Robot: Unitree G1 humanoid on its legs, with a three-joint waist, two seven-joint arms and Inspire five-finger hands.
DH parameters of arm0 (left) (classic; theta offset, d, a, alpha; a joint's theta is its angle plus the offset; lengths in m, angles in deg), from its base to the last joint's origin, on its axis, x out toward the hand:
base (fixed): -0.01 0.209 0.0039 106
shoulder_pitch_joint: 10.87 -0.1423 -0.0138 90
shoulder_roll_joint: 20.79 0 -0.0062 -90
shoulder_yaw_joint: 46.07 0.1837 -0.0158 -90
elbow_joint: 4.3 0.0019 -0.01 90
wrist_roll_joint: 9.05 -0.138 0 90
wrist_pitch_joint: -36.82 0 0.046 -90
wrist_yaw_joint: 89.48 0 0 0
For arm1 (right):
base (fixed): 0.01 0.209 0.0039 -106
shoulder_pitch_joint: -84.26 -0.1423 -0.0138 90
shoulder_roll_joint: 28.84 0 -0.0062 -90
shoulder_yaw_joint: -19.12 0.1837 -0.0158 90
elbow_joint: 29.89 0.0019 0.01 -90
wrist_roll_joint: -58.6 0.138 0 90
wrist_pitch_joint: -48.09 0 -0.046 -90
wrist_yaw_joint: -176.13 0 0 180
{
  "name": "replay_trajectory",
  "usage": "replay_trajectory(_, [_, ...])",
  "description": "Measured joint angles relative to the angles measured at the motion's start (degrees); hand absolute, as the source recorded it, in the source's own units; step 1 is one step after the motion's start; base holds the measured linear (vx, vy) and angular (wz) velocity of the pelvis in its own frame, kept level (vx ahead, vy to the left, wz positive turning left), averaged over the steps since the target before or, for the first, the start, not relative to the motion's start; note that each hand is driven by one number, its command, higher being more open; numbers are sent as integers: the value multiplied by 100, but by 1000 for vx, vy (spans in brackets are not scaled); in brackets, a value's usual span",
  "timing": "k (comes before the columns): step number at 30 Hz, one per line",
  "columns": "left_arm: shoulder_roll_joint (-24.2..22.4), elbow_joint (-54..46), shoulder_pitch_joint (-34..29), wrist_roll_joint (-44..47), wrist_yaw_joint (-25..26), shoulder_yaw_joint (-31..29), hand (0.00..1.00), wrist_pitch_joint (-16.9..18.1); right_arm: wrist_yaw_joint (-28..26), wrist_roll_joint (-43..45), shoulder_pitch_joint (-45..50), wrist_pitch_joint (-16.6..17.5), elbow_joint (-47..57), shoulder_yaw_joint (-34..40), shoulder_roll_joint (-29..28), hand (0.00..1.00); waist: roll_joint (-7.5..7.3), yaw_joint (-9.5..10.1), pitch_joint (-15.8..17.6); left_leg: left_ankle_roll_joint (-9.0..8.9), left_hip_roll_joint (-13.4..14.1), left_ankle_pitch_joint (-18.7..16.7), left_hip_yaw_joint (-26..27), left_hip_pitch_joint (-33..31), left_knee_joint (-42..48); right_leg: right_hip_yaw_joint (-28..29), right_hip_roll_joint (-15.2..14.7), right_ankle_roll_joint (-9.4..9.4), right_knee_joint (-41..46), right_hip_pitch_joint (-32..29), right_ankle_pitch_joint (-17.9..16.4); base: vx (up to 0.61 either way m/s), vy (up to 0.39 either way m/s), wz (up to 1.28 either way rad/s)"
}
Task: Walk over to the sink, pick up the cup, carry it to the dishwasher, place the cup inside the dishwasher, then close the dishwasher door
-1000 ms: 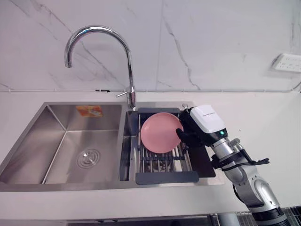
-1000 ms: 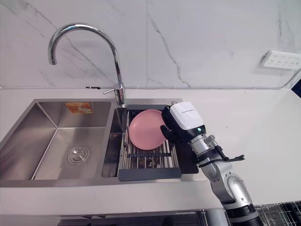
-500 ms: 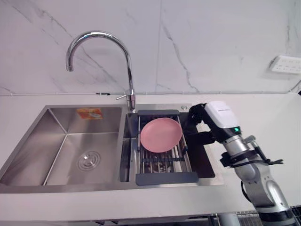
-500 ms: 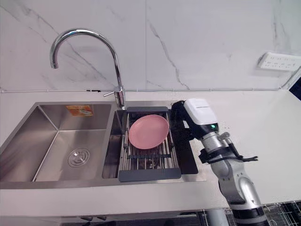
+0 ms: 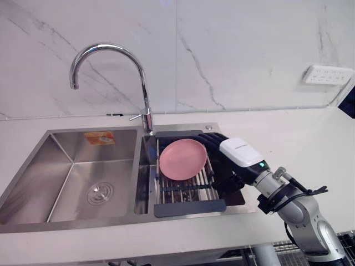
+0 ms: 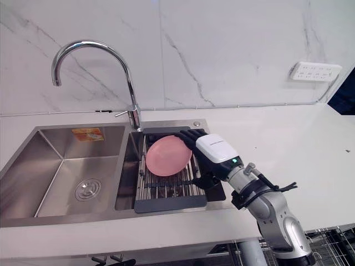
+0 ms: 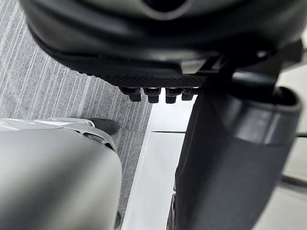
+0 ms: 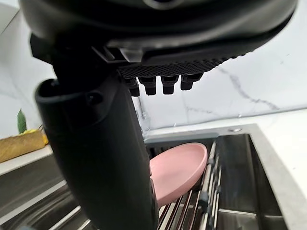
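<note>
A pink plate [image 5: 183, 159] is seen lying tilted on the dish rack [image 5: 191, 195] set over the smaller right basin of the steel sink [image 5: 66, 166], just in front of the curved faucet [image 5: 141, 77]. The right hand [image 5: 237, 153] is held just beside the plate's right edge, its fingers [image 5: 213, 138] stretched out straight by the far rim and holding nothing; whether they touch it cannot be told. The left hand [image 7: 158, 52] is shown above a grey ribbed floor [image 7: 57, 91], fingers straight and empty.
</note>
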Motion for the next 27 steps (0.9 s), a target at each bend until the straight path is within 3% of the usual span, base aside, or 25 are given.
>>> replay_trajectory(7, [41,5,-17,-1,11,255,100,-1,133,-500,-18,-32,-407,-361,1,100,3,96,-80,1,-12,1,-51,-3,-25,-52,-21,-15,0,6,-9,19,56,4])
replay_trajectory(27, [32,256,-11,0,58,368,100,101,457,-1505,-901,-609,-1654,-1207,-80,100,-36,316,-70,69,-111,47,-277,0,-131,-227,-126,-8,-1,118,63,11,56,6])
